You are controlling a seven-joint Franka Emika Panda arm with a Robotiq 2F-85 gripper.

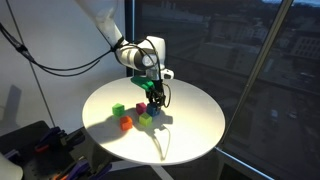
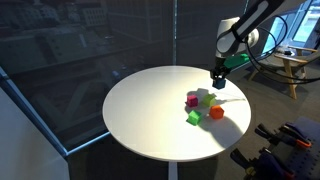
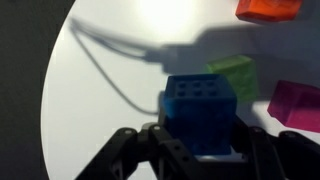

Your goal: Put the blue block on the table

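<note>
The blue block (image 3: 199,105) is a small dark blue studded cube, seated between the two black fingers of my gripper (image 3: 200,135) in the wrist view. In both exterior views the gripper (image 1: 155,93) (image 2: 217,75) hangs a little above the round white table (image 1: 195,125) (image 2: 145,110), over its cluster of cubes. The blue block (image 1: 155,98) shows as a dark shape at the fingertips. A green cube (image 3: 234,74) and a magenta cube (image 3: 296,101) lie on the table just beyond it.
An orange-red cube (image 3: 268,8) (image 1: 126,123) and a second green cube (image 1: 118,110) also sit on the table. The thin shadow of a black cable (image 3: 105,68) (image 1: 161,143) trails across the tabletop. Dark windows surround the table. A chair (image 2: 290,70) stands behind it.
</note>
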